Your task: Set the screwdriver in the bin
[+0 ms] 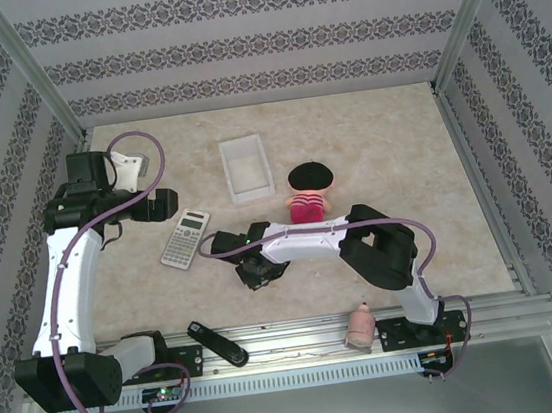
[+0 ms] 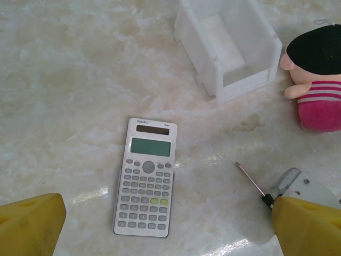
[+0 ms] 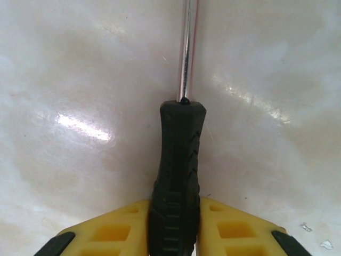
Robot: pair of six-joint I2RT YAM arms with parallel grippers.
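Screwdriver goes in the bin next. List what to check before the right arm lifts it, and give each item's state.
1. Grip: the right gripper has its fingers against both sides of the screwdriver handle: ok.
2. Grip position: it holds the handle's rear end, with the shaft reaching well ahead over the table; firmness: cannot tell.
3. Bin: upright, open at the top, nothing seen inside: ok.
4. Route: the calculator lies left of the line to the bin and the plush doll right of it: ok.
5. Left gripper: open, over by the calculator, left of the bin: ok.
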